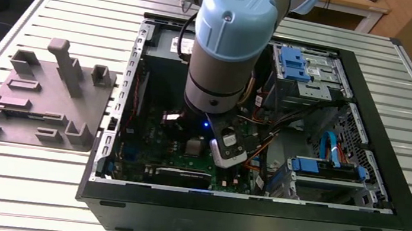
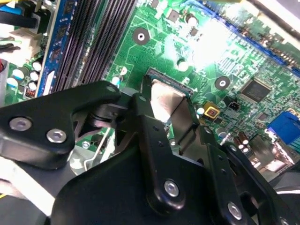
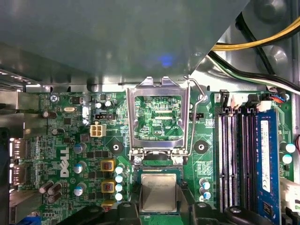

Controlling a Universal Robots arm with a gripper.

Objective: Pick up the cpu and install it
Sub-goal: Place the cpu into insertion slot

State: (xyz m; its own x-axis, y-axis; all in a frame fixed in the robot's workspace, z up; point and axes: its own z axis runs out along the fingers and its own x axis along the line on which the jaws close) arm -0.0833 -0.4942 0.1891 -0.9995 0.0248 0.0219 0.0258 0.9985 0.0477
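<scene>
One gripper has its jaws clamped on the one cpu just above the green motherboard, beside one raised socket frame.

Exterior view evenly lit, soft shadows inside the computer case. Second wrist view: strong white glare on the green board, edges blurred.

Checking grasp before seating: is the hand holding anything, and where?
The hand has the cpu between its fingers, gripped at two opposite edges, above the green motherboard.
</scene>
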